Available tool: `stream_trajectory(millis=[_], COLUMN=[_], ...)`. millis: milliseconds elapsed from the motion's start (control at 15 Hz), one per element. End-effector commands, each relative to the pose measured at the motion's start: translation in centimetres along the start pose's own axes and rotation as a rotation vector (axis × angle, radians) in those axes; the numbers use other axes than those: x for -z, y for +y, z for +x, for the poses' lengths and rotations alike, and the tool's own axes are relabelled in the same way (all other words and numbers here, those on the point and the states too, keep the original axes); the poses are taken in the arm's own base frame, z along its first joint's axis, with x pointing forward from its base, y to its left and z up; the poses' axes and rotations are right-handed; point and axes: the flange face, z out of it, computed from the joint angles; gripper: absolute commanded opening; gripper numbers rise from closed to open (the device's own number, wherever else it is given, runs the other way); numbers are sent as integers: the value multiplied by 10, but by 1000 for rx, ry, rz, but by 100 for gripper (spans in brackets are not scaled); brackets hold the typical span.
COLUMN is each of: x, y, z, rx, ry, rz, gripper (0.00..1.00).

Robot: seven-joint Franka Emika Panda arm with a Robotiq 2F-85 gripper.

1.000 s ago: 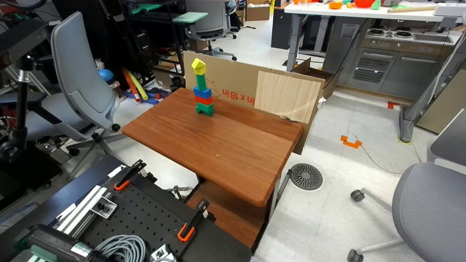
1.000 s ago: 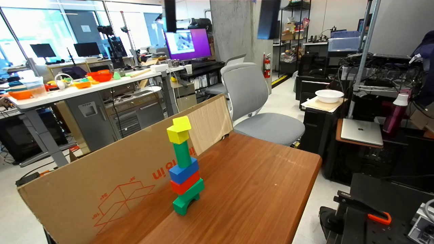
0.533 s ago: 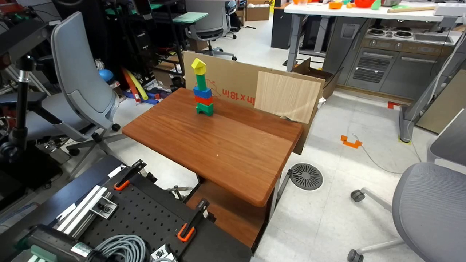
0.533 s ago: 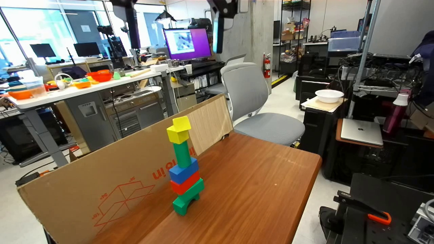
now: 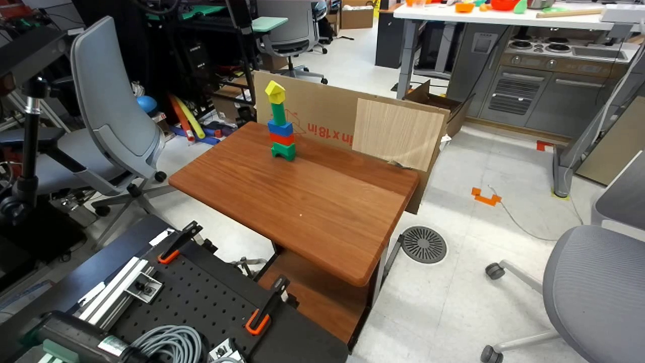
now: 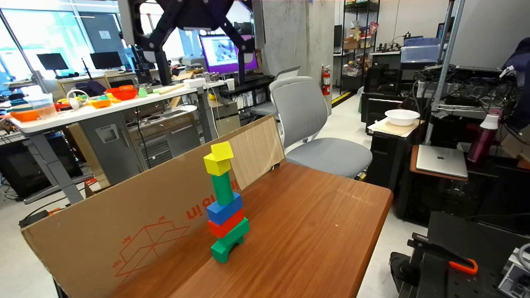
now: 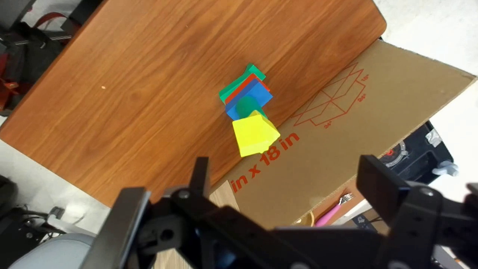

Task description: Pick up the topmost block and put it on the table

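Block (image 6: 222, 151), yellow and topmost, sits at the head of the tower (image 6: 225, 203), on the green cylinder (image 6: 223, 188); its stepped outline in an exterior view leaves me unable to tell whether the yellow is one piece or two. Toward six o'clock below come the blue block (image 6: 225, 209), the red block (image 6: 226, 224) and the green arch (image 6: 229, 239), which stands on the table (image 6: 314, 207), whose wood spreads toward four o'clock, a likely landing place. In an exterior view the gripper (image 6: 203, 78) hangs toward twelve o'clock of the block, apart from it; in the wrist view its jaws stand wide, at eight and four o'clock from the block, gripping nothing. The step in hand looks like the approach: no part of the move is done, and grasping, lifting and setting down are all left.
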Motion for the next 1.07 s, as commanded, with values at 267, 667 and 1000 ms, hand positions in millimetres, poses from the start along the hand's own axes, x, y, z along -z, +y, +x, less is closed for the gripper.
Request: stream_trajectory(millis=[267, 667, 1000], x=[-30, -57, -73], y=[-35, -47, -44], z=[30, 37, 40], rx=[-8, -9, -51], ry=[-22, -58, -99], rz=[-58, -126, -213], gripper=[100, 100, 100])
